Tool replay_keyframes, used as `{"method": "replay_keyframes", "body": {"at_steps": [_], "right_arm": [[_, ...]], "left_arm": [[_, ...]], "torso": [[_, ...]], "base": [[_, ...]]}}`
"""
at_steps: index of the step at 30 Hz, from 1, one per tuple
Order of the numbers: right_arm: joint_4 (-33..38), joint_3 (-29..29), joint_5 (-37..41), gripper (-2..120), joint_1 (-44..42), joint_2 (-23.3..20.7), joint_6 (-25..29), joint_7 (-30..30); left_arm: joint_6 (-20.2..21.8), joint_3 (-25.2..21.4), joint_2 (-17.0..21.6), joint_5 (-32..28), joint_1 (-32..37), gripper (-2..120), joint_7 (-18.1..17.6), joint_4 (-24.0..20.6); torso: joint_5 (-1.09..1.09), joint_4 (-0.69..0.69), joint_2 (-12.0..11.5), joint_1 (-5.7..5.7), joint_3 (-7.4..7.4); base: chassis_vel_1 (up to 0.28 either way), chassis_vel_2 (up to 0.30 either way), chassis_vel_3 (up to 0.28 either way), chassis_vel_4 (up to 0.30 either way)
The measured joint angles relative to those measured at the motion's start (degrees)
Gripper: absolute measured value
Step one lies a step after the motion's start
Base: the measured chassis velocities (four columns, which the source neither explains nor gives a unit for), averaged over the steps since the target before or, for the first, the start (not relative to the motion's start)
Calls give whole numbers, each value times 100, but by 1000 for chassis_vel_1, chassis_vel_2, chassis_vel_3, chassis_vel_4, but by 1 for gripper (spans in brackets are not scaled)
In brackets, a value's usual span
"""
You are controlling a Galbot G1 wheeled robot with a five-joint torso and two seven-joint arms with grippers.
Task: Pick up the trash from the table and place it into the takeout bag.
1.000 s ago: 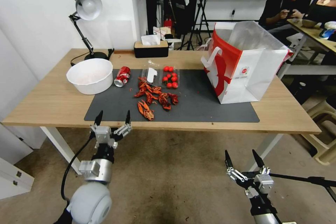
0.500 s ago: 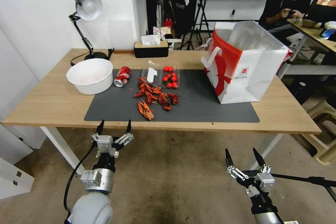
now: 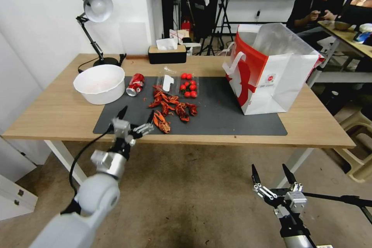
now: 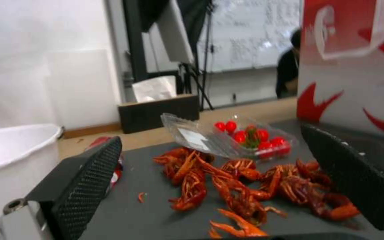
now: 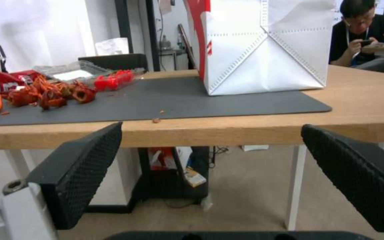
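Nothing looks bagged yet — your left gripper (image 3: 136, 118), fingers spread and empty, hovers over the mat's near edge by the crayfish shells (image 3: 170, 109). The red soda can (image 3: 135, 84) lies beside the white bowl (image 3: 100, 83); the takeout bag (image 3: 271, 73) stands well apart. Your right gripper (image 3: 273, 172) waits open just off the table's near edge.

The light wooden table (image 3: 58, 112) carries a dark grey mat (image 3: 217, 118) under the left gripper (image 3: 136, 115). Just ahead of its spread fingers lie crayfish shells (image 3: 170, 109), a clear tomato tray (image 3: 188, 85) beyond. Farther ahead to its left are a red can (image 3: 135, 84), white bowl (image 3: 99, 84) and lamp (image 3: 95, 11); the takeout bag (image 3: 285, 83) stands well right.
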Motion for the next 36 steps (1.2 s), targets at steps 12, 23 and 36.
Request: {"method": "replay_keyframes", "body": {"at_steps": [12, 23, 36], "right_arm": [[-18, 76, -26, 100, -35, 69, -33, 8], [-25, 36, -110, 100, -44, 147, -54, 30], [-60, 61, -94, 100, -44, 116, -62, 41]], "left_arm": [[1646, 537, 815, -669, -1721, 100, 15, 345], [2376, 1607, 1012, -1059, -3172, 100, 180, 1132], [3336, 2366, 647, -1694, -4389, 100, -804, 2116]], "torso": [[0, 0, 0, 0, 0], [0, -1, 0, 0, 0], [0, 1, 0, 0, 0]], "base": [[0, 0, 0, 0], [0, 0, 0, 0], [0, 0, 0, 0]]}}
